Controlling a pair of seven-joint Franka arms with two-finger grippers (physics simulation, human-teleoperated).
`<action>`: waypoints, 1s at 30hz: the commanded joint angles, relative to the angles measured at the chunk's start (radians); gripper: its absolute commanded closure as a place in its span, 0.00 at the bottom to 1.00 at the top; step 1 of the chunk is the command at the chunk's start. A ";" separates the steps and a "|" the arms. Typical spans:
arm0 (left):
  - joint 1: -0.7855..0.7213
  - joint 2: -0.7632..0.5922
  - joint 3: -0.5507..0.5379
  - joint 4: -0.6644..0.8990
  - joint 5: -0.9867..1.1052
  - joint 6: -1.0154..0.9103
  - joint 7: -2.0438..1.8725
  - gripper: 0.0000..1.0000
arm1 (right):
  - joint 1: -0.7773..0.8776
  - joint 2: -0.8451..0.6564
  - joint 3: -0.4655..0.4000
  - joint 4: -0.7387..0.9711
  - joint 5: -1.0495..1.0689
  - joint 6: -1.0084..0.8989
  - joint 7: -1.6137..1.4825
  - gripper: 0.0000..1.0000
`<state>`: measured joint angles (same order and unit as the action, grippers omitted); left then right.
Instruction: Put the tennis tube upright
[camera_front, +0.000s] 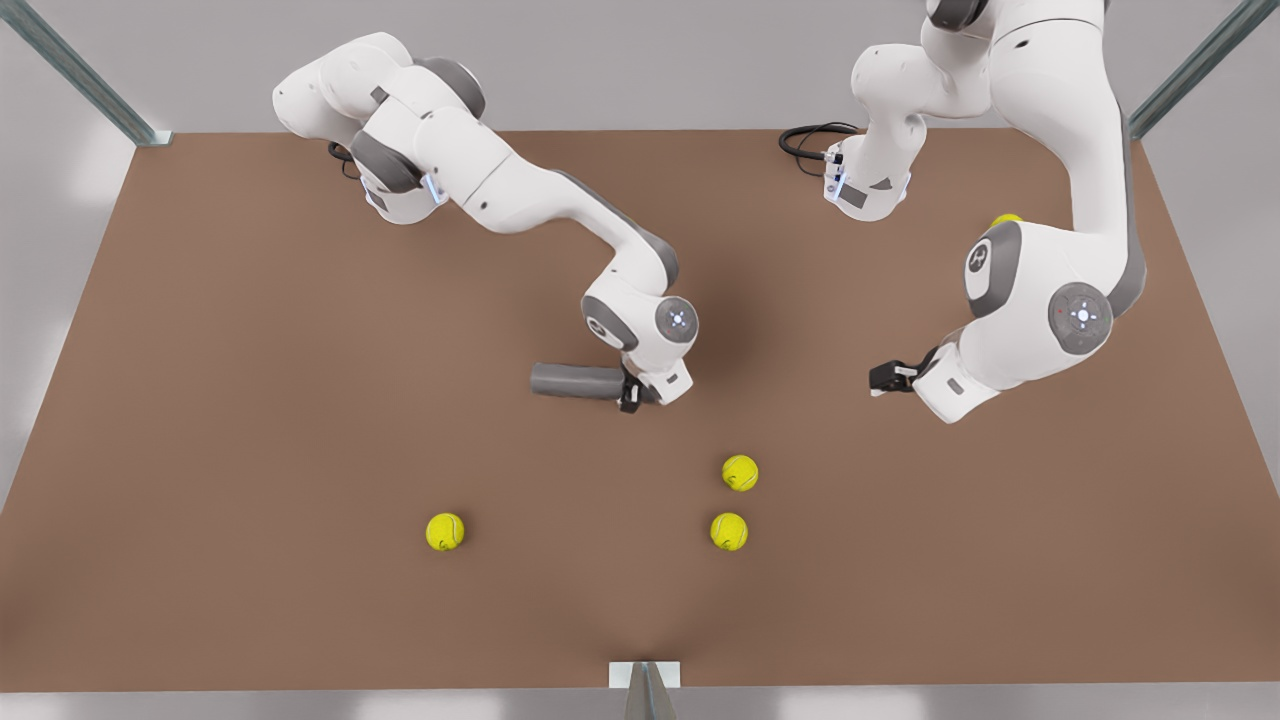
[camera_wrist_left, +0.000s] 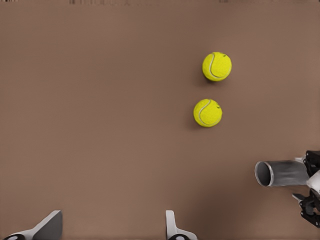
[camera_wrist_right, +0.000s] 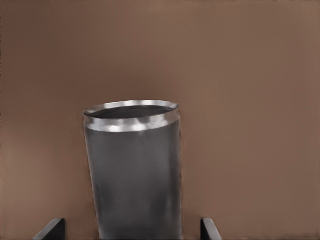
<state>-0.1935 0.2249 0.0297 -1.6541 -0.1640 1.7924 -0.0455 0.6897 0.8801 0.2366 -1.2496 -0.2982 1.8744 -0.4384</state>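
Gripping tube (camera_front: 575, 381) lying flat, right gripper (camera_front: 630, 392) fingers around it near open end (uprighting not done); left gripper (camera_front: 884, 378) waiting, fingers spread.

I see a matte grey tube (camera_front: 577, 381) with a silvery rim, yellow tennis balls (camera_front: 445, 531) and a brown table (camera_front: 250, 420).

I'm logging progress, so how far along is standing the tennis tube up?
Done: the right gripper is at one end of the tennis tube, fingers either side. In hand: the tube lies horizontal. Left: tipping it upright and letting go. The left gripper waits open nearby.
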 joint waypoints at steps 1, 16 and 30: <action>0.000 -0.001 -0.002 0.000 0.000 0.007 -0.053 0.00 | -0.001 -0.058 0.001 -0.010 0.002 -0.018 0.293 0.00; -0.015 0.182 -0.243 -0.033 -0.796 0.246 0.137 0.00 | -0.791 -0.808 -0.086 -0.426 0.271 -0.057 0.649 0.00; -0.035 0.106 -0.312 -0.435 -1.373 0.470 0.639 0.00 | -0.785 -0.800 -0.085 -0.415 0.271 -0.058 0.693 0.00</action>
<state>-0.2276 0.3323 -0.2823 -2.0871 -1.4794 2.2106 0.2047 -0.0950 0.0811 0.1513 -1.6650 -0.0282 1.8111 0.0641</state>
